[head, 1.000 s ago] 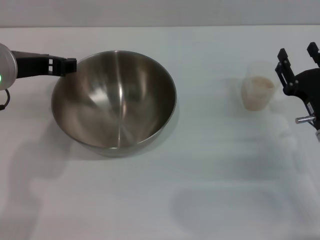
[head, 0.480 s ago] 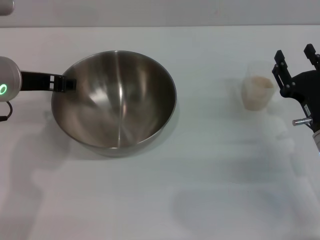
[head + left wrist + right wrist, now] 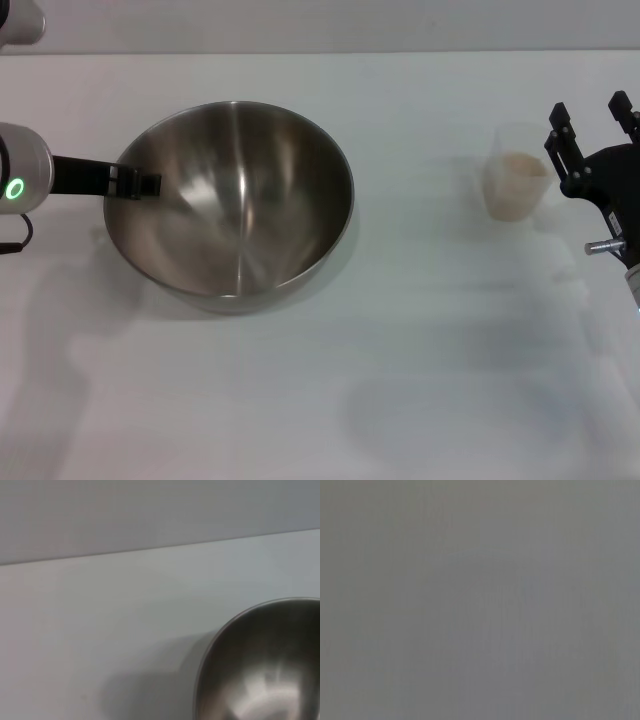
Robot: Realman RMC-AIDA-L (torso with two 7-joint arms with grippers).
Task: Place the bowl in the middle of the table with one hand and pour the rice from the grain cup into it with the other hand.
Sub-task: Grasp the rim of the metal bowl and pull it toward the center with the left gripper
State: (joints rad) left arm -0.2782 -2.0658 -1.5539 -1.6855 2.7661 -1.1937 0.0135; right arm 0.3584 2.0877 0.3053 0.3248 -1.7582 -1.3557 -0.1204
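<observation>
Left pincer (image 3: pixel 140 185) is part open at the steel bowl (image 3: pixel 235 200) rim toward the desk's (image 3: pixel 330 400) left edge; right pincer (image 3: pixel 590 135), spread wide, is hovering beside the rice-filled grain cup (image 3: pixel 515 185); centering and pouring not yet done.

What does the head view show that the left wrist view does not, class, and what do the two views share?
Only the head view shows the grain cup with the rice inside, standing on the robot's right side, the right gripper open just beside it, and the left gripper at the bowl's near-left rim. Only the left wrist view shows a close look at the rim's outer curve and the shadow beside it. Both show the bowl and the table.
</observation>
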